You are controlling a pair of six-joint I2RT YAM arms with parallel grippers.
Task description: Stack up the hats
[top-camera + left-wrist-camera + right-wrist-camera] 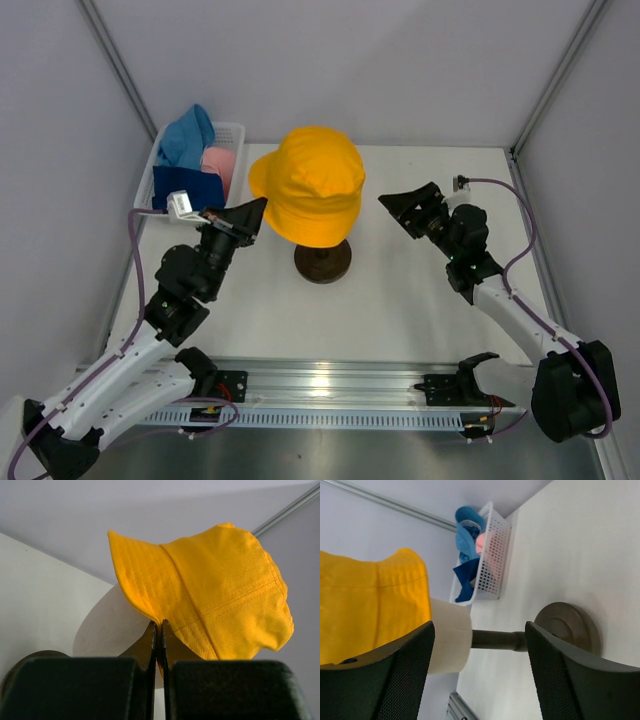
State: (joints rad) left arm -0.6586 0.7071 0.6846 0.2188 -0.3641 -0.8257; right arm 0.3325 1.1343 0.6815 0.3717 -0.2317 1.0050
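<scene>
Left end effector (159, 626) on yellow hat (220, 590) brim

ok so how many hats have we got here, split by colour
yellow hat: 1
light blue hat: 1
navy hat: 1
pink hat: 1
total: 4
</scene>
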